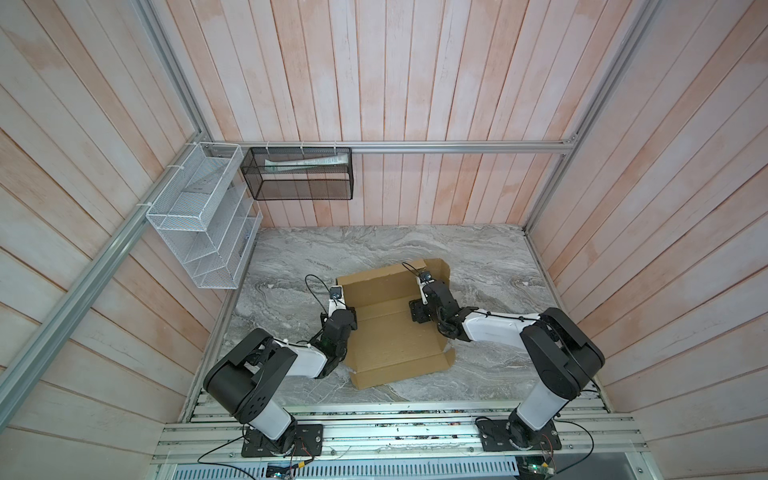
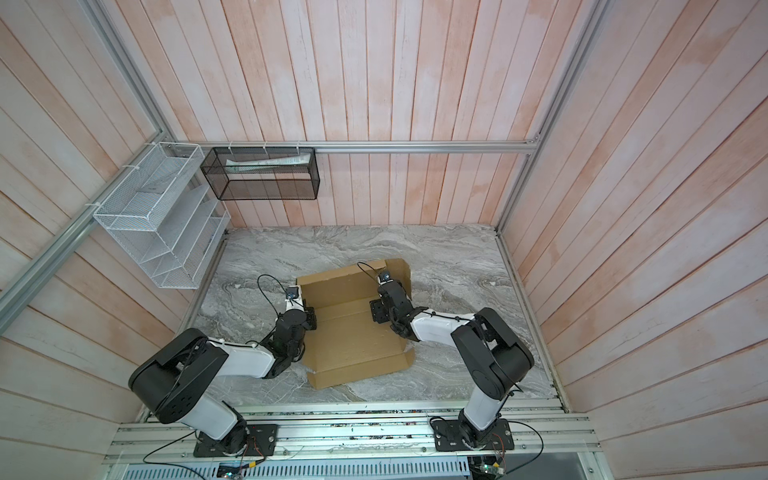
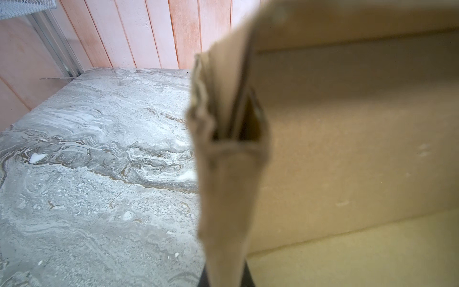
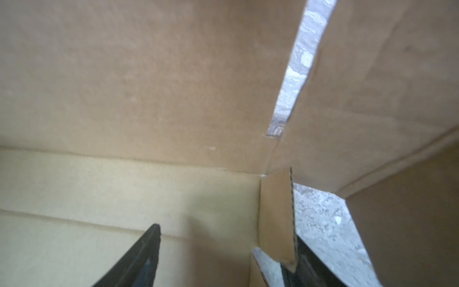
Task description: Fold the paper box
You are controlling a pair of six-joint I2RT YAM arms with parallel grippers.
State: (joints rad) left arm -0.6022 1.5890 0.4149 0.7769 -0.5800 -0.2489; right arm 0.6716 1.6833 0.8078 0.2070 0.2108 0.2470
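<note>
Cardboard fills most of what I see. The paper box [image 1: 390, 336], plain tan corrugated board, lies in the middle of the grey marble-veined table [image 1: 478, 266], between my two arms. In both top views its far panel stands up as a back wall. Its floor lies flat with crease lines across it, and a notched flap lies flat at the near end.

My left gripper [image 1: 348, 312] is pinched tight on the top of the raised left wall. In the left wrist view that wall is a doubled layer with a frayed, slightly gaping fluted edge. It runs down between the dark fingers [image 3: 248, 275], of which only slivers show.

My right gripper [image 4: 227, 233] sits inside the box near its right back corner, jaws well apart and holding nothing. One black tapered finger hangs over the pale floor. The other stands just outside a small upright tab [image 4: 275, 213]; I cannot tell whether the tab's corrugated edge touches it. A narrow slit beside the back wall shows marble through it.

On the far left, a white wire-mesh rack [image 1: 199, 216] and a black mesh basket [image 1: 299, 174] hang from an aluminium rail [image 1: 457, 146] on pink-washed plank walls [image 1: 415, 83].
</note>
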